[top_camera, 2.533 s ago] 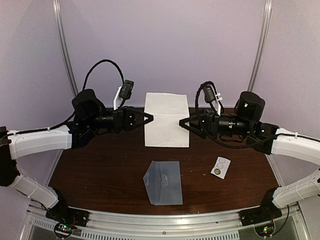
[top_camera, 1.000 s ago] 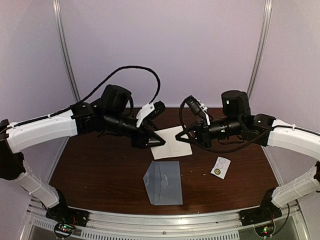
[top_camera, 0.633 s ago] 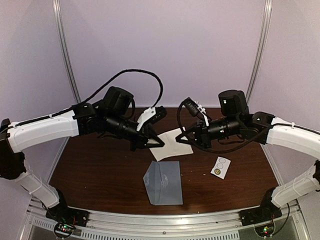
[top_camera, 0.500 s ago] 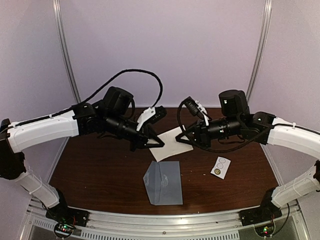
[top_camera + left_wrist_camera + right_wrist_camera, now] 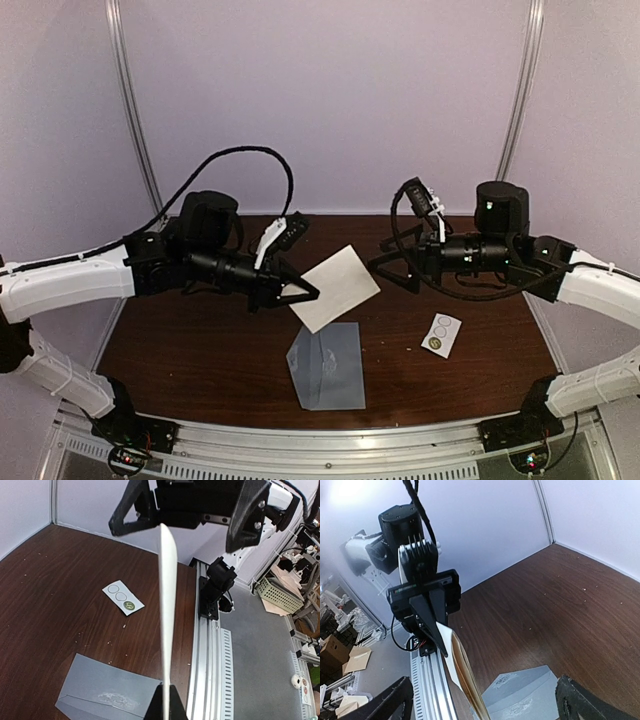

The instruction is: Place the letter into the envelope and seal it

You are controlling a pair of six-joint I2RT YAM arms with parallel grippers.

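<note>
The letter [image 5: 338, 285], a folded white sheet, hangs tilted in the air over the table's middle. My left gripper [image 5: 303, 292] is shut on its left corner. The left wrist view shows the letter [image 5: 167, 595] edge-on, rising from the closed fingertips [image 5: 166, 702]. Just right of the sheet, my right gripper [image 5: 387, 268] stands open and holds nothing; its fingers [image 5: 390, 702] frame the letter [image 5: 454, 657] without touching it. The grey-blue envelope [image 5: 327, 365] lies flat near the front edge, below the letter, and shows as envelope [image 5: 107, 692] and envelope [image 5: 535, 695] in the wrist views.
A small white sticker strip [image 5: 440, 334] with circles lies on the brown table [image 5: 200, 340] to the right of the envelope. An aluminium rail [image 5: 330, 440] runs along the near edge. Purple walls close in the back and sides.
The right gripper has opened, let go of the letter and drawn back to the right. The left gripper closed on the letter and carried it down and slightly left.
</note>
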